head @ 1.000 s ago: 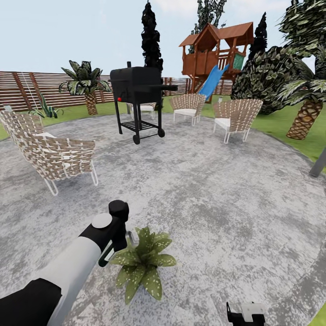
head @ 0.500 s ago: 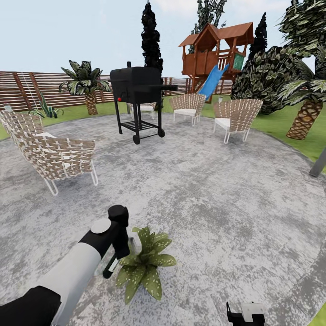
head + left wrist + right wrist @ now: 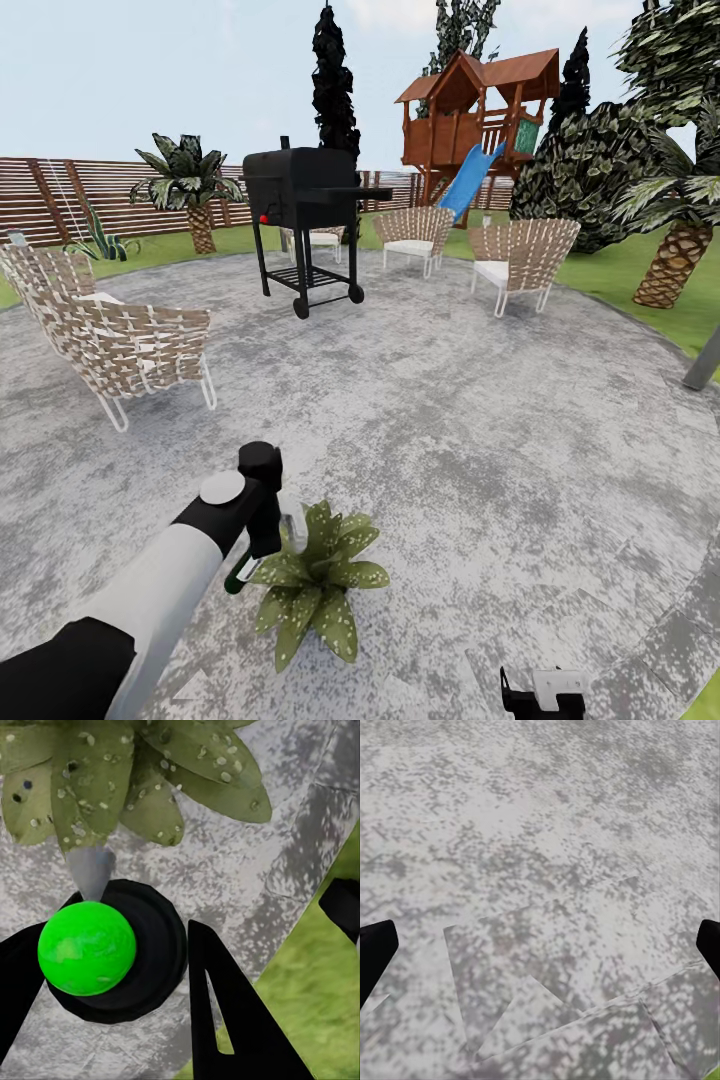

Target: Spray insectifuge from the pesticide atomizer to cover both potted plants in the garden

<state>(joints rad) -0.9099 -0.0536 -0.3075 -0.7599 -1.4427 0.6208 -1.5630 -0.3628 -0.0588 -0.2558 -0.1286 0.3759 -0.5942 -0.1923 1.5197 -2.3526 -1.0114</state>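
Observation:
One potted plant (image 3: 315, 585) stands on the grey paved patio close in front of me, its broad green leaves dotted with whitish specks of insectifuge (image 3: 112, 765). My left gripper (image 3: 262, 530) is shut on the pesticide atomizer (image 3: 240, 575), whose whitish trigger head (image 3: 292, 528) sits right at the plant's left edge. In the left wrist view the black fingers (image 3: 225, 1012) flank a bright green round part of the atomizer (image 3: 86, 947), and a grey cone of spray comes out of it toward the speckled leaves. My right gripper (image 3: 545, 692) hangs low at the right, open over bare paving (image 3: 540, 870).
A black grill (image 3: 305, 215) stands mid-patio. Woven chairs sit at the left (image 3: 120, 345) and at the back (image 3: 520, 260). A wooden playhouse with a blue slide (image 3: 470, 180), the slatted fence (image 3: 60, 200), palms and a grey post (image 3: 703, 365) ring the paving.
My left gripper dipped the atomizer toward the plant half a second ago, then lifted it back slightly. The right arm and the view have not moved.

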